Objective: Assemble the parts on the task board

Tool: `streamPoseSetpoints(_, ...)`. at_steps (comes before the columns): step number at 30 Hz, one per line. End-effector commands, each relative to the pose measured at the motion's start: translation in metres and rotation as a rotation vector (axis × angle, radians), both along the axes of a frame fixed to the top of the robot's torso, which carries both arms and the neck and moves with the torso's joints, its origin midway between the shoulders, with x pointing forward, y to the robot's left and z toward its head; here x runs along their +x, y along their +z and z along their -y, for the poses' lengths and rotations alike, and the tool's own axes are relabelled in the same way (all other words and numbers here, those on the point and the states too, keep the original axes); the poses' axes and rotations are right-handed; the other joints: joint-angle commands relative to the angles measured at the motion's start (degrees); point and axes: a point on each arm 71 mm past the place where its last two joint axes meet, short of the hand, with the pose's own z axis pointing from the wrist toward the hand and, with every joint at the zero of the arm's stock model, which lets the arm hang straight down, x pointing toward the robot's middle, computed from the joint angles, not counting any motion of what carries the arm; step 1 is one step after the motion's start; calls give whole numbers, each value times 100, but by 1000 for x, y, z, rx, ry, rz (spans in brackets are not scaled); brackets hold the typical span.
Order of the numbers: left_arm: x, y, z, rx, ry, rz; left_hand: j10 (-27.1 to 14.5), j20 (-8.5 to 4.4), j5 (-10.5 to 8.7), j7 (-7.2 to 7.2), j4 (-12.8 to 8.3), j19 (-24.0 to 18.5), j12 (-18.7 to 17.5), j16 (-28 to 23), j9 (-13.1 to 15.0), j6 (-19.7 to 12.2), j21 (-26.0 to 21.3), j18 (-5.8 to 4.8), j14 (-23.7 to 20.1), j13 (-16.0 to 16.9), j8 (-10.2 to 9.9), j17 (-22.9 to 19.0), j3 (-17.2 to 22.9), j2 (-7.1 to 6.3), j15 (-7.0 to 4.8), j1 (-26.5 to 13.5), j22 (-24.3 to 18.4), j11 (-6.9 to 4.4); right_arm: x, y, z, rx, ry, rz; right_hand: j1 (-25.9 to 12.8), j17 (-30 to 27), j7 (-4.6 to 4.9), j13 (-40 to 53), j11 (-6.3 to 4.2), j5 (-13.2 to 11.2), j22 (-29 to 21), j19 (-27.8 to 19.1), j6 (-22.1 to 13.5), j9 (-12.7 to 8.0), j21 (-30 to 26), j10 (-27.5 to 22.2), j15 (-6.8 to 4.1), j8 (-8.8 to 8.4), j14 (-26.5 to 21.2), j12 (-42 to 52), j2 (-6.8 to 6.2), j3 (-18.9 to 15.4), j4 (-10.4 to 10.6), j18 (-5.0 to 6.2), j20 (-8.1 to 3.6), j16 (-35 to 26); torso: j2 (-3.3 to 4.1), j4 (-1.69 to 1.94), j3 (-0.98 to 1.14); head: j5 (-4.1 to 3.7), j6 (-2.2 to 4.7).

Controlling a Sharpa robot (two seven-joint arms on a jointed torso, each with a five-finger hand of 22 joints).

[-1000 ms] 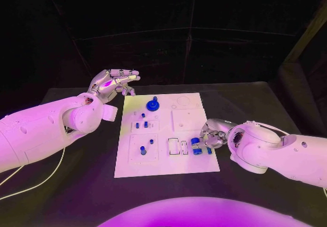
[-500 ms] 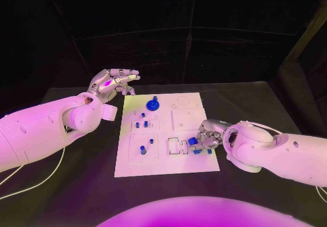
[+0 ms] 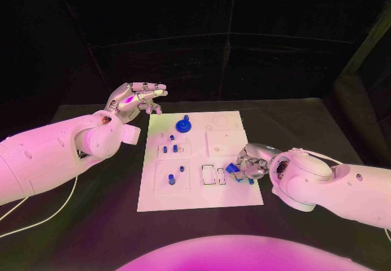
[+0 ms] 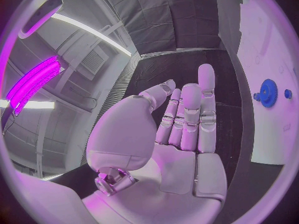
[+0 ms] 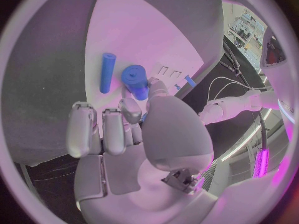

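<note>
Low over the task board [image 3: 201, 195], right hand [image 3: 248, 164] pinching blue cylinder [image 5: 136, 81], left hand [image 3: 134, 99] raised, empty, fingers apart.

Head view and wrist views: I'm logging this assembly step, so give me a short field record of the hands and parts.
left hand: raised beyond the board's far left corner, holding nothing
right hand: at the board's right edge, pinching a blue cylinder
blue rod: lying on the board beside the cylinder
blue gear: on the far part of the board
board: white, flat on the black table
</note>
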Motion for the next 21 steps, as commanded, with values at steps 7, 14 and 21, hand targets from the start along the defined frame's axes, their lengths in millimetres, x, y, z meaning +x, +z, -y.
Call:
streamPoseSetpoints(7, -1, 1, 2, -6, -13, 5, -51, 27, -20, 6, 8, 7, 23, 4, 9, -47, -36, 75, -30, 6, 23, -10, -28, -18, 4, 28, -7, -1, -7, 12, -13, 201, -42, 23, -6, 19, -66, 19, 6, 36, 17, 37, 119, 85, 26, 77, -54, 33, 275, -1, 42, -82, 134, -41, -6, 12, 4, 20, -9, 9, 20)
streamPoseSetpoints(14, 0, 1, 3, -6, -15, 5, -51, 27, -20, 6, 8, 7, 23, 4, 9, -47, -36, 75, -30, 6, 23, -10, -28, -18, 4, 28, -7, -1, -7, 10, -27, 225, -19, -4, -137, 38, -81, 54, -4, -62, 42, 50, 176, 106, 38, 116, -59, 38, 279, 7, 85, -153, 233, -45, -10, 23, 6, 8, -9, 40, 12)
streamPoseSetpoints(21, 0, 1, 4, -7, -18, 5, -51, 27, -20, 6, 8, 7, 23, 4, 9, -47, -36, 75, -30, 6, 23, -10, -28, -18, 4, 28, -7, -1, -5, 5, -38, 204, -3, -44, -352, 9, -125, -7, -36, -279, 76, 69, 291, 144, 54, 138, -83, 65, 273, -109, 213, -245, 244, -51, -28, 10, 8, 24, -9, 42, 6)
